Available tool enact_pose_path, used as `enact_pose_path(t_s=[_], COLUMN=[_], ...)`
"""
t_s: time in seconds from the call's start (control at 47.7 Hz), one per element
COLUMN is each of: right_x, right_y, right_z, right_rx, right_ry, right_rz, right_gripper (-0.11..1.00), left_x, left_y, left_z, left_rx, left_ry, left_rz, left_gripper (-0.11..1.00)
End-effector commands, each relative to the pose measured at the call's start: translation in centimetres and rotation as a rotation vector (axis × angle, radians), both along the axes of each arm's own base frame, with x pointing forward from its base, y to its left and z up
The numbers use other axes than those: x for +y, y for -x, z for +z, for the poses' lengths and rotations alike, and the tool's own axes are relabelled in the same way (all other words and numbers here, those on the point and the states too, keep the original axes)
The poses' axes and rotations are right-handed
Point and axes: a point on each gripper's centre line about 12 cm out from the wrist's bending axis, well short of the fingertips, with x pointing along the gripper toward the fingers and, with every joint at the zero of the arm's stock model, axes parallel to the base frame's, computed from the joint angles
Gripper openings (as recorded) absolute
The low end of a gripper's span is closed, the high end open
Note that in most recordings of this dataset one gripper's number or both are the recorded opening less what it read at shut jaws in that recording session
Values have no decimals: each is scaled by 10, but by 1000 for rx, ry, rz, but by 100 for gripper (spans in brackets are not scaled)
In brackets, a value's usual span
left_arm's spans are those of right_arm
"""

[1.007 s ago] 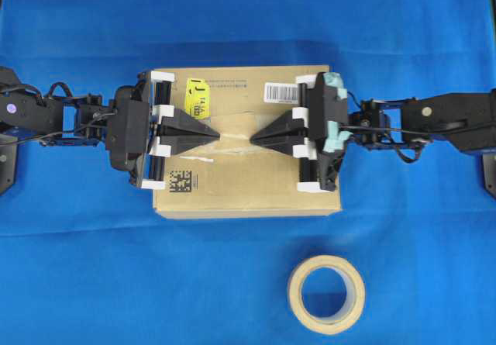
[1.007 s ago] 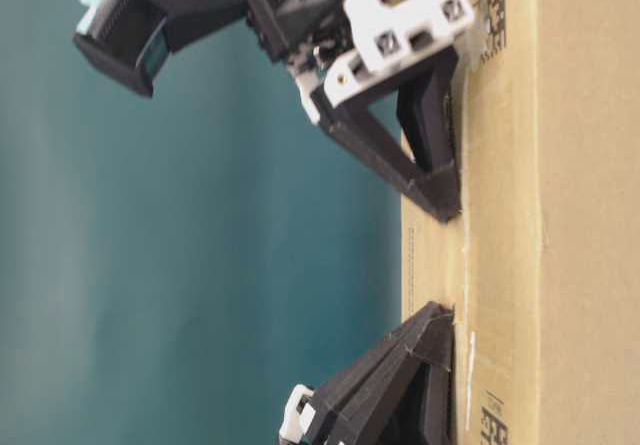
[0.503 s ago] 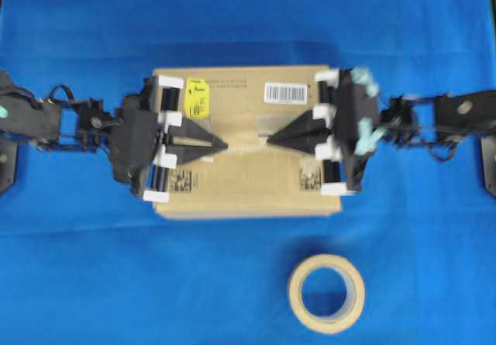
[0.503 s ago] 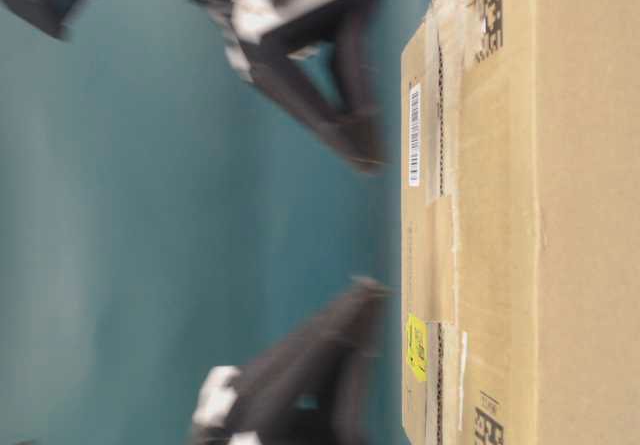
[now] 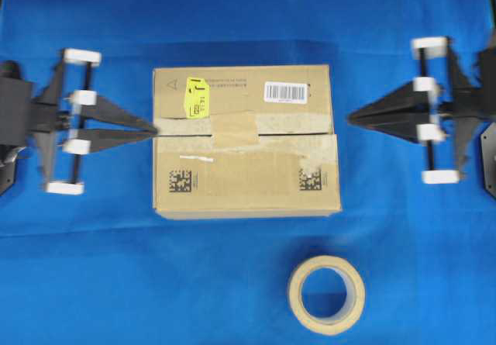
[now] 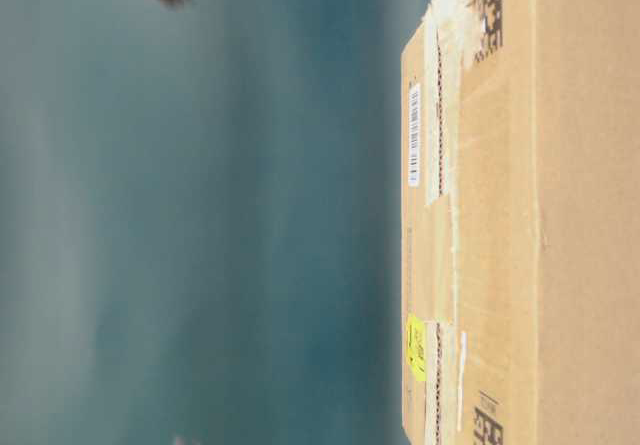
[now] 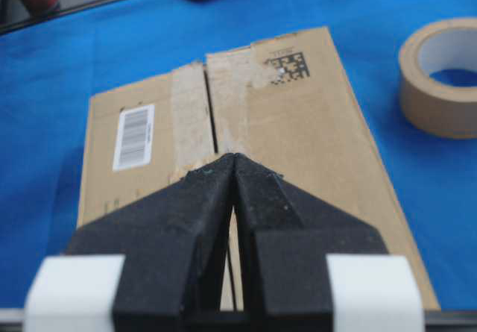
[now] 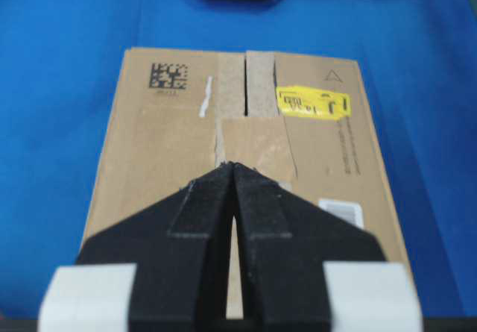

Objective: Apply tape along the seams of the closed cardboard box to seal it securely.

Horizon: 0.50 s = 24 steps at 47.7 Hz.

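The cardboard box (image 5: 246, 167) lies closed in the middle of the blue cloth. A square tan piece of tape (image 5: 235, 128) sits flat across the seam (image 5: 298, 134) near the box's middle. My left gripper (image 5: 155, 130) is shut and empty, its tips at the box's left edge. Off the right side, my right gripper (image 5: 349, 118) is shut and empty too, a little apart from the box. In the right wrist view the tape (image 8: 253, 142) shows just beyond the shut tips (image 8: 233, 165). The left wrist view has the seam (image 7: 211, 116) running away from the shut tips (image 7: 235, 155).
A beige tape roll (image 5: 326, 294) lies flat on the cloth in front of the box, towards the right, and the roll (image 7: 440, 78) also shows in the left wrist view. A yellow sticker (image 5: 195, 99) and a barcode label (image 5: 285, 91) mark the box top.
Both grippers, shut throughout, have lifted off the box top and drawn outwards to their own sides. The tape piece they were over now lies uncovered on the seam.
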Motion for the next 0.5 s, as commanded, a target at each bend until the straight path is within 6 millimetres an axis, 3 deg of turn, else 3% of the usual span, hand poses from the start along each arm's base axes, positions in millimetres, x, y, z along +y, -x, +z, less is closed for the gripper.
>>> enact_pose_path(t_s=[0.0,0.168,0.315,0.482], right_x=[0,1,1,1], right_y=[16,42,61,73], right_z=[6,-9,-35,-63], right_rx=[-20,2,34,63], right_ry=[2,0,0,-13], right_rz=[2,1,1,-3], right_gripper=[0,0,0,0], left_x=[2,3,3,3], left_y=[18,46,66,80], left_z=[8,-6,-30,-45], left_rx=[-40,-23,5,5], left_ry=[41,124,148,150], left_rz=[11,25,29,30], left_gripper=[0,0,0,0])
